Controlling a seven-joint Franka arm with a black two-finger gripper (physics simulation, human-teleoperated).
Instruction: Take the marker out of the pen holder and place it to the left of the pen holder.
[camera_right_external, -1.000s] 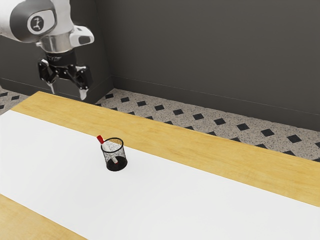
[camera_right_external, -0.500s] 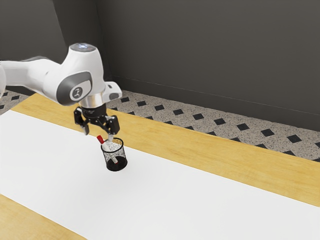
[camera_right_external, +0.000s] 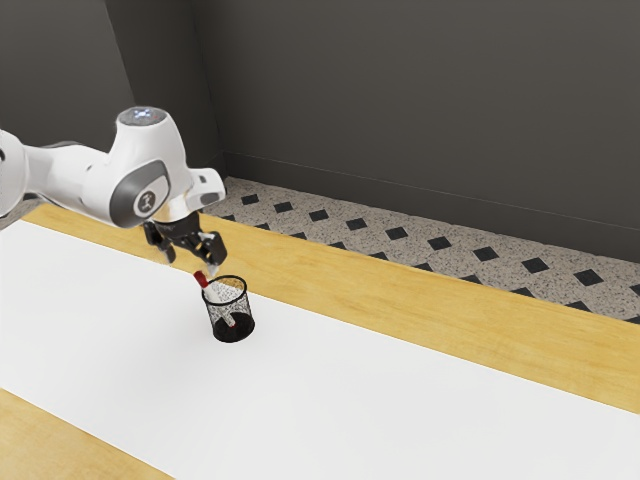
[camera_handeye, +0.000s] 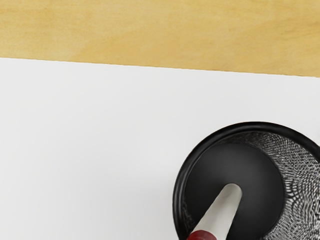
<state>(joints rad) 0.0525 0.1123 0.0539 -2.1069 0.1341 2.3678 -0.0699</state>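
My gripper (camera_right_external: 190, 262) hangs open in the exterior view, its fingertips a little above the rim height of the black mesh pen holder (camera_right_external: 233, 325), toward the exterior view's left of it. The marker (camera_right_external: 202, 281), white with a red cap, leans inside the holder, its cap sticking out over the rim near the fingertips. From the wrist view, the holder (camera_handeye: 235, 160) appears from above, with the marker's white body (camera_handeye: 220, 215) slanting down to the dark bottom. Nothing is held between the fingers.
A long white sheet (camera_right_external: 330, 390) covers the middle of the wooden table (camera_right_external: 420, 297), and the holder stands on it near the sheet's far edge. Beyond the table are a tiled floor (camera_right_external: 360, 225) and a dark wall.
From high at the exterior view's upper left, my arm came down toward the pen holder. Over the last half second the hand shifted slightly back to the exterior view's left and tilted. Holder and marker stayed put.
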